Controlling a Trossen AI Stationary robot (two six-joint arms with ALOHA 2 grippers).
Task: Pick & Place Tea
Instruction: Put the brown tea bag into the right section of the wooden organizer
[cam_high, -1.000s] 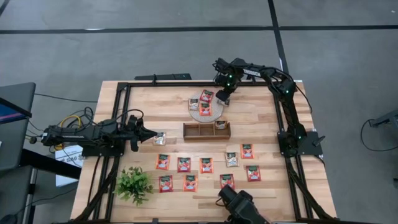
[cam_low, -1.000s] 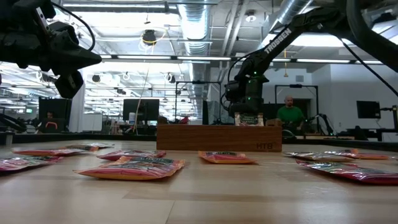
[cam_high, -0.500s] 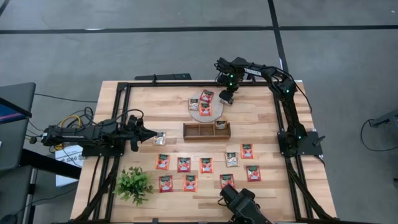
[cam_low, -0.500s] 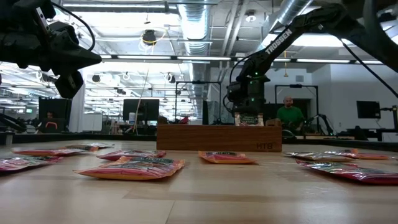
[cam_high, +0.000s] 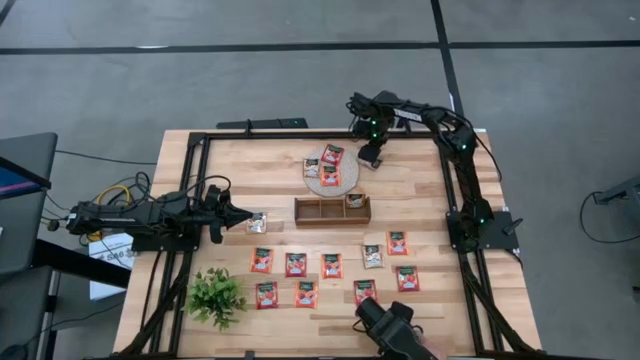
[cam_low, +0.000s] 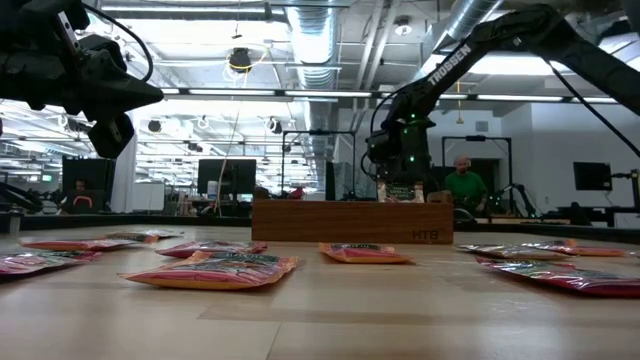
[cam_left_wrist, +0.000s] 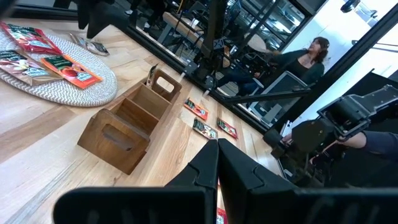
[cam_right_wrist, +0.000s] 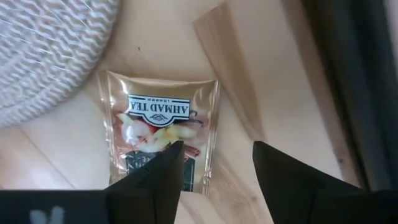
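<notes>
Right claw (cam_right_wrist: 211, 165) spread, empty, over silvery tea sachet (cam_right_wrist: 160, 137) beside round woven mat (cam_high: 331, 174) near table's far edge | straddle sachet squarely before closing | left claw (cam_left_wrist: 217, 163) clenched, empty.

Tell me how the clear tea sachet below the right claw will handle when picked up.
The sachet looks thin and flat, so probably light and floppy. Its glossy film may be slippery between the fingers. It lies flush on the table beside the woven mat, so the open right claw likely must pinch an edge.
</notes>
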